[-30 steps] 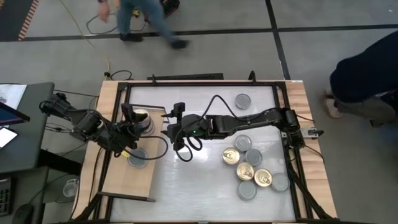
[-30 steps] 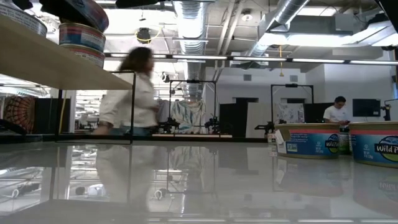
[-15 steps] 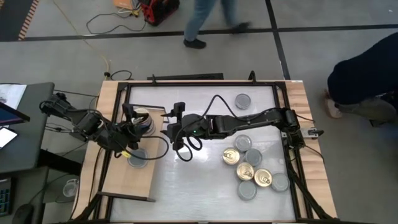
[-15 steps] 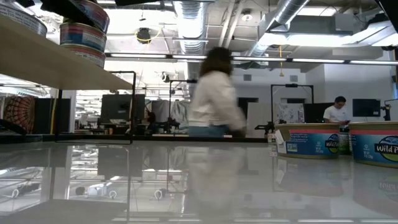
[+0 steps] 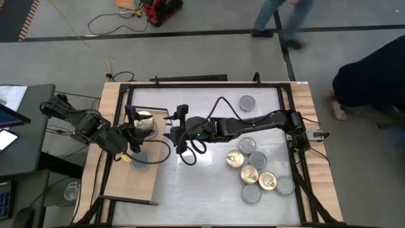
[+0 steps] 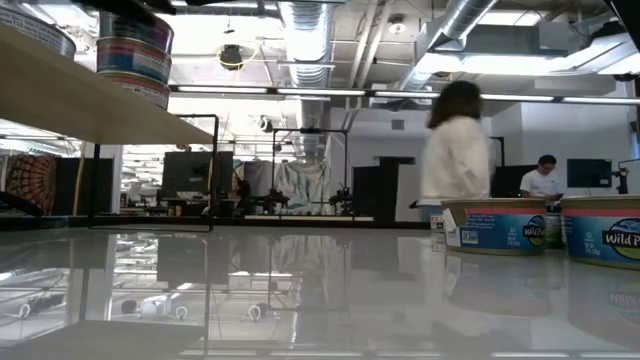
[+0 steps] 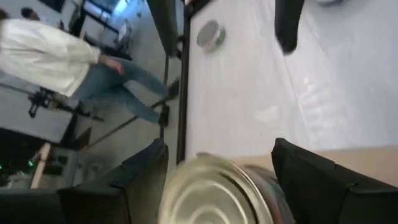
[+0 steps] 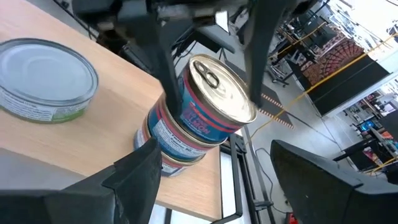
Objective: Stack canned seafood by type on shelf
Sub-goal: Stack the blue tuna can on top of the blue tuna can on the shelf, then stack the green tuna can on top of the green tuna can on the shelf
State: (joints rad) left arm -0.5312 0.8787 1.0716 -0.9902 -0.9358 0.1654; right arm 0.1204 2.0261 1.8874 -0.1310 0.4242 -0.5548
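The shelf (image 5: 136, 183) lies at the table's left. A stack of gold-topped tins (image 5: 144, 121) stands on its far part, also seen in the right wrist view (image 8: 199, 118) and the low view (image 6: 135, 50). My left gripper (image 7: 217, 162) is open, with a finger on either side of the top tin (image 7: 208, 193). A silver-topped tin (image 5: 140, 163) rests flat on the shelf nearer the front. My right gripper (image 5: 172, 125) hangs open just right of the stack, with nothing between its fingers.
Several gold and silver tins (image 5: 256, 172) lie clustered on the white table at the right. A lone silver tin (image 5: 247, 102) sits near the far edge. A black frame (image 5: 190, 81) borders the table. A person (image 6: 455, 150) walks behind it, and another (image 5: 373, 76) stands at the right.
My left gripper has let go of the top gold tin and risen slightly. The tin, tilted before, now sits level on the stack. Behind the table a person has walked from left to right.
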